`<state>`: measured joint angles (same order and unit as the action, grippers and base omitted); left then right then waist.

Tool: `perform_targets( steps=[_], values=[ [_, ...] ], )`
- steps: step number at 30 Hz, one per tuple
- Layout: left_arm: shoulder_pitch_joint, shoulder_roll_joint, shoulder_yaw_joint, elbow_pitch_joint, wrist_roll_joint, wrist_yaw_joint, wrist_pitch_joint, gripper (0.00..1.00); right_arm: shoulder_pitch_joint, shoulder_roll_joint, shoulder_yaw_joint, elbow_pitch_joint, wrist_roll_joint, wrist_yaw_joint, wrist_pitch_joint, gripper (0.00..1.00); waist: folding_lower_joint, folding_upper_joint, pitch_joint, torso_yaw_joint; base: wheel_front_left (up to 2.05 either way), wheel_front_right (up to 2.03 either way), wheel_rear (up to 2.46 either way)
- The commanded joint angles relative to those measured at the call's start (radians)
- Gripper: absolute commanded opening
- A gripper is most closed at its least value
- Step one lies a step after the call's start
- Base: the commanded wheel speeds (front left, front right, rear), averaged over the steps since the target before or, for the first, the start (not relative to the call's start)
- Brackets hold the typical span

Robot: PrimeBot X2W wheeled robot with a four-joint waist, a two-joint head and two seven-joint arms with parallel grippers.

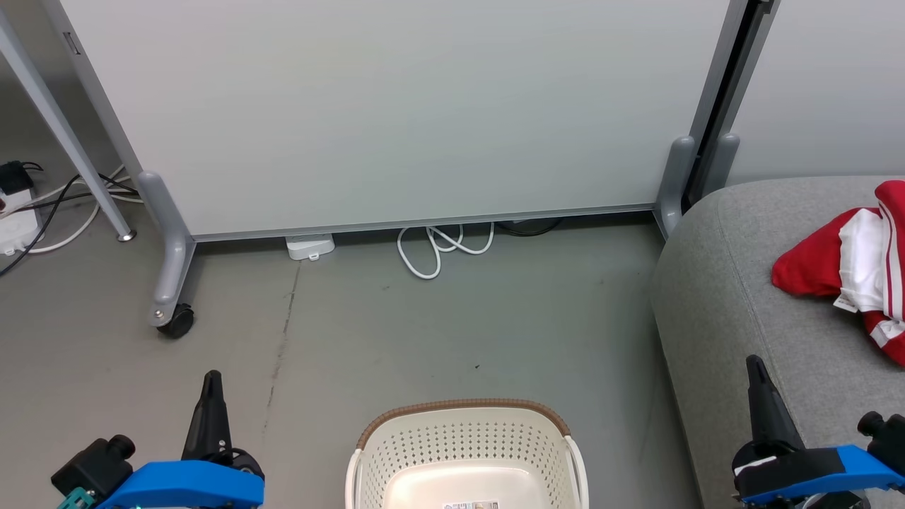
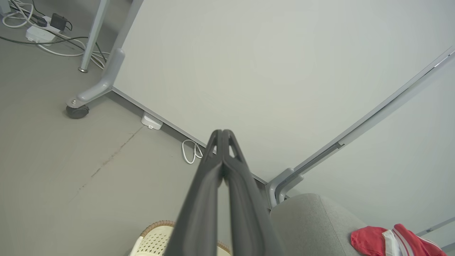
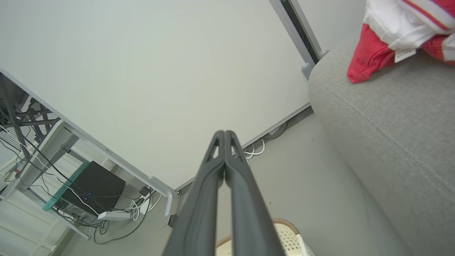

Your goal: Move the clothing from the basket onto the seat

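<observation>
Red and white clothing [image 1: 852, 265] lies crumpled on the grey seat [image 1: 763, 297] at the right edge of the head view; it also appears as clothing [image 2: 394, 243] and clothing [image 3: 398, 32] in the wrist views. The cream basket [image 1: 466, 456] with its brown rim stands on the floor at bottom centre, and the part of its inside that shows holds nothing. My left gripper [image 1: 211, 378] hovers shut left of the basket, holding nothing. My right gripper [image 1: 754, 364] is shut and empty over the seat's front edge. Both fingertip pairs touch, seen as left gripper [image 2: 223, 132] and right gripper [image 3: 224, 132].
A wheeled white partition [image 1: 396, 106] stands behind the basket, its caster [image 1: 177, 322] at the left. White cable loops [image 1: 438, 247] and a small white box [image 1: 310, 246] lie under it. A power strip and cords [image 1: 21, 212] sit far left beside a slanted table leg [image 1: 63, 127].
</observation>
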<state>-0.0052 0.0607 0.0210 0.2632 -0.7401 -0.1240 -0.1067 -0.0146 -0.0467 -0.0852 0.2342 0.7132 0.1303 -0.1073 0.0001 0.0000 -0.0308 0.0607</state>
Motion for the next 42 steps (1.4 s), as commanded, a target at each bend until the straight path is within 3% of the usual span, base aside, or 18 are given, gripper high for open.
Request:
perform_targets(
  steps=[1, 42],
  values=[
    [-0.034, 0.003, 0.008, -0.015, -0.032, -0.003, 0.006, 0.00, -0.031, -0.004, -0.003, -0.012, 0.033, 0.000, 0.007, 0.00, -0.0001, 0.0000, 0.000, -0.001, 0.00, 0.00, 0.00],
    [-0.077, -0.004, 0.057, -0.019, -0.500, -0.007, 0.127, 0.00, -0.071, -0.005, -0.018, 0.000, 0.516, 0.001, 0.127, 0.00, -0.0001, 0.0000, 0.016, -0.028, 0.00, 0.00, 0.00]
  ],
)
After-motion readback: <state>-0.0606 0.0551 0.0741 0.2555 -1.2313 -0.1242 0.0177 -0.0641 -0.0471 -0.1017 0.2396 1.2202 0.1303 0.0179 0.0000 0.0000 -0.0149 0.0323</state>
